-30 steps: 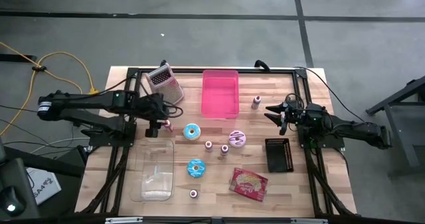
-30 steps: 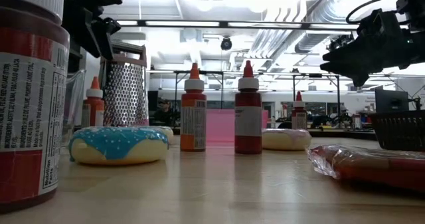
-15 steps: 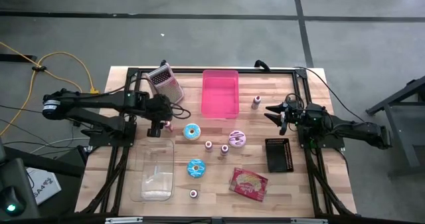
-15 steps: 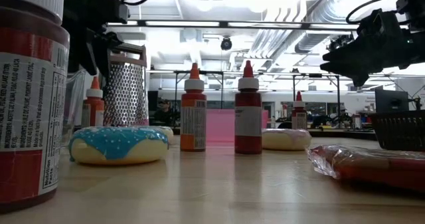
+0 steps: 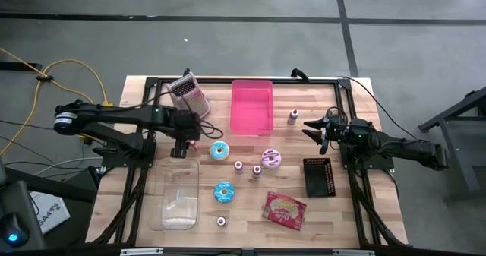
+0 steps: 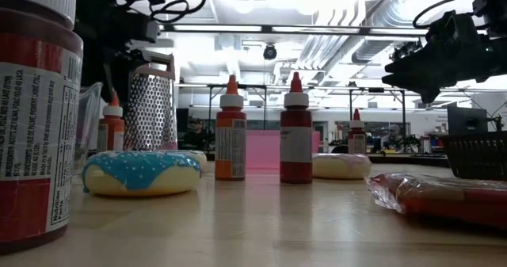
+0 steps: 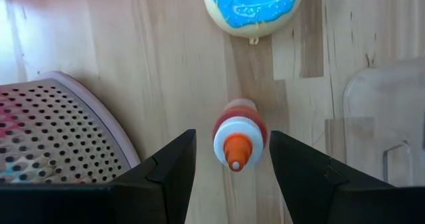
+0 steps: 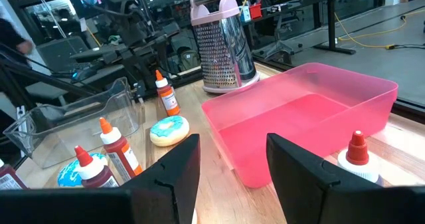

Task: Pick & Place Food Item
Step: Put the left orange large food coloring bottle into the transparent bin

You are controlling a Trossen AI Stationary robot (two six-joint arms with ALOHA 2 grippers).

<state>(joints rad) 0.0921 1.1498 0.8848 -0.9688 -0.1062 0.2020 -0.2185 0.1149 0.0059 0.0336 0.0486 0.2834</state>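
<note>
Grater (image 5: 187, 94) left of bin (image 5: 251, 106), donut (image 5: 220, 151) below — tray (image 5: 318, 177) right

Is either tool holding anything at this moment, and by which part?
Nothing is held. The left tool hangs open above a small sauce bottle; the right tool is open and empty.

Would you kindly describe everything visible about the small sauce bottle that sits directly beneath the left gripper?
The small red sauce bottle with a white cap and orange nozzle stands upright on the wooden table, seen from above in the left wrist view. It looks like plastic, with red contents. The left gripper hangs over it, open, a dark finger on either side, and nothing appears to touch the bottle. The metal grater with a pink rim lies to one side, the clear plastic container to the other, and a blue-iced doughnut lies just beyond.
</note>
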